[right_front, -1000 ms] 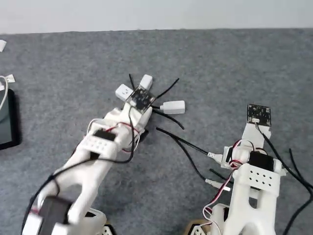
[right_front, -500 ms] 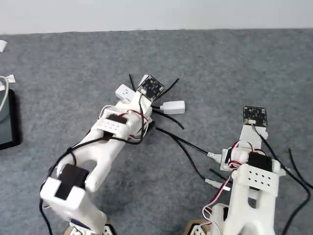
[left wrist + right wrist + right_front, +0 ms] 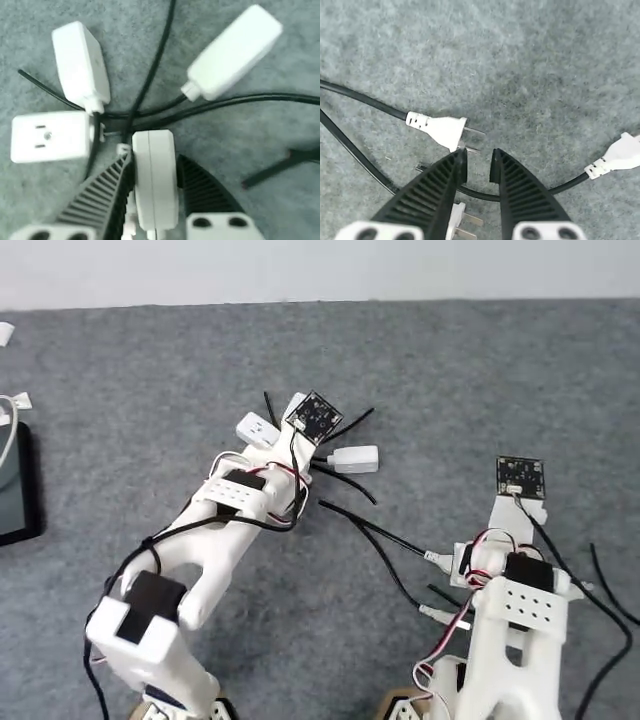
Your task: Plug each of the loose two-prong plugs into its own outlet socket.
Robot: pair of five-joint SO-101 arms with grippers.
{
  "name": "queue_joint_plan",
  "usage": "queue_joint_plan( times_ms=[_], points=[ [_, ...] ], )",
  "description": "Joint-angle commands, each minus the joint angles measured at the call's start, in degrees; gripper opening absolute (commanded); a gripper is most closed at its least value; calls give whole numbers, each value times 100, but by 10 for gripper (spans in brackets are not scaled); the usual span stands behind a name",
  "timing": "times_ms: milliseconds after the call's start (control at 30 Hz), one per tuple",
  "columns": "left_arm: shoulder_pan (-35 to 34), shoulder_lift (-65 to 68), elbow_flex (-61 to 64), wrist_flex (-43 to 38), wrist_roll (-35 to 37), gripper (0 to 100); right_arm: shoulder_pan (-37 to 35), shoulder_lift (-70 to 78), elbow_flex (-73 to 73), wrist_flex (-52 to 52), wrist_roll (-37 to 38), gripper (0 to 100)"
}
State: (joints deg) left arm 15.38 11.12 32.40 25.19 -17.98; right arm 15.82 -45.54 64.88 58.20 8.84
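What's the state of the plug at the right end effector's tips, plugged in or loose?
Loose: the plug lies on the grey carpet with both prongs bare, just beyond the right end effector.

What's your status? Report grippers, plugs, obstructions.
Left gripper shut on one outlet socket. Right gripper open, empty, tips near a loose plug. Black cords cross beside the held socket.

Grey carpeted table (image 3: 480, 370), white outlet sockets (image 3: 47, 137), two-prong plugs (image 3: 442, 131), black cords (image 3: 362, 100), dark device (image 3: 12, 485) at edge
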Motion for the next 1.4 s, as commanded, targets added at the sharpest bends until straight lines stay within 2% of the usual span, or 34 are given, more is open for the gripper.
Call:
queue_joint_plan(
  times_ms=[0,200,333,433,500,733,900,1100,1233,1367],
  points=[
    [273,-888,-251,1002,949,13,-48,-127,-53,-119,44,100],
    [853,-2215,-251,2629,2426,13,-48,-127,-35,-119,44,100],
    [1160,-2919,-251,3244,3059,13,-48,-127,-18,-127,44,101],
    [1222,-3121,-251,3613,3886,13,-48,-127,-18,-127,44,101],
    [1196,-3024,-215,3710,4334,13,-48,-127,-18,-127,44,101],
    [897,-2092,277,2998,4563,13,-48,-127,0,-119,53,101],
    [853,-1749,629,2303,4255,13,-48,-127,0,-119,62,101],
    [1108,-2453,971,2022,2892,21,-48,-127,0,-119,62,102],
    [1090,-3121,1473,1547,2163,115,-48,-127,0,-119,70,102],
    [1134,-3385,2000,967,1837,220,-48,-127,0,-119,79,102]
  ],
)
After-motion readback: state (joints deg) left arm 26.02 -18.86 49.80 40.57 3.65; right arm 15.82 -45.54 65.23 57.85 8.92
